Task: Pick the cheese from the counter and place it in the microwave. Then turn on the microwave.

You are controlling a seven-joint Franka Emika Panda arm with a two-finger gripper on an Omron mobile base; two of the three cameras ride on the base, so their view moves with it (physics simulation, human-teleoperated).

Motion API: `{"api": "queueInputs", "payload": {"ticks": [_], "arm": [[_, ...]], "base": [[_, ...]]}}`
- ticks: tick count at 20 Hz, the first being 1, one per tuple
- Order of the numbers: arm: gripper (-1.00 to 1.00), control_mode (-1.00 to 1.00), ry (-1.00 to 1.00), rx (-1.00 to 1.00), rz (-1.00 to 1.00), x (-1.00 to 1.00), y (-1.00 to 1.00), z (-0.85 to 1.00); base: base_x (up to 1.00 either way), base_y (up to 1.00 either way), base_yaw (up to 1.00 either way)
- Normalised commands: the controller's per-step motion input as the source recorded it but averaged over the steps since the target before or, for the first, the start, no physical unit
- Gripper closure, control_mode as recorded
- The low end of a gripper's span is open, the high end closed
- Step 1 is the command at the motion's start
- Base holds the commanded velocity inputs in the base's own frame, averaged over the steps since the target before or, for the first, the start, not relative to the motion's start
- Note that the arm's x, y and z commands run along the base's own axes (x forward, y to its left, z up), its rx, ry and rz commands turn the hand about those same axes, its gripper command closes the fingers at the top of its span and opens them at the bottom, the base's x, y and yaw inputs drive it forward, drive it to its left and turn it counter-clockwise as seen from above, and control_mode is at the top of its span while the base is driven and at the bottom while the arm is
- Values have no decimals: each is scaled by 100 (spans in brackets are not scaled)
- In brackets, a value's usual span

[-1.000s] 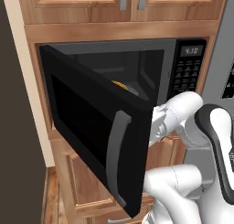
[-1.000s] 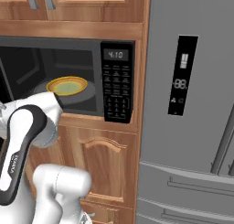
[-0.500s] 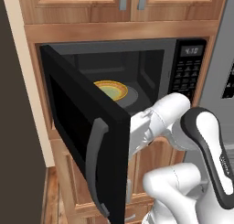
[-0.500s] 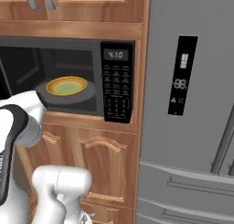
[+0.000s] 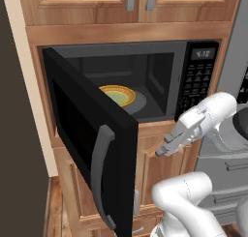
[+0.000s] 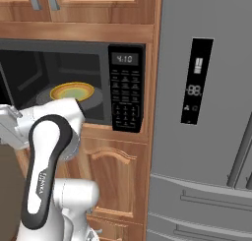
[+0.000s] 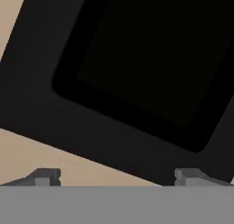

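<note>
Standing wide open on its left hinge, the microwave (image 5: 145, 81) door (image 5: 92, 149) swings out toward us, its grey handle (image 5: 99, 178) facing the room, and the gripper (image 5: 164, 146) hangs just in front of the cabinet below the oven's bottom right corner, fingers spread as wide as they go and holding nothing. Inside, on the round turntable, sits a yellow-rimmed plate (image 5: 117, 94), toward the left of the cavity, and from the right side the same plate (image 6: 72, 91) looks bare in its middle. Where's the cheese? I can't make out any wedge on that plate or anywhere else in the oven, so I can't tell where it is; it may be too small or hidden. My read: the door is ready, but the placing cannot be confirmed, and shutting the door and pressing start on the keypad (image 6: 125, 100) at the right are surely left. The hand camera looks straight at the door's dark inner window (image 7: 151, 58), close up.
</note>
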Motion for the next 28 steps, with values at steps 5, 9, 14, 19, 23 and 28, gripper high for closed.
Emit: {"api": "queueInputs", "payload": {"ticks": [5, 9, 14, 19, 23, 28], "arm": [[-100, -100, -12, -15, -1, -28, -69, 11], [-100, -100, -17, -39, 0, -26, -36, 9], [-100, -100, -20, -41, -5, -24, -11, 0], [-100, -100, 0, -15, -7, 0, -5, 0], [-100, 100, 2, 0, -1, 0, 0, 0], [-100, 100, 0, 0, 0, 0, 0, 0]], "base": [[0, 0, 0], [0, 0, 0], [0, 0, 0], [0, 0, 0], [-1, 0, 0], [-55, -62, -6]]}}
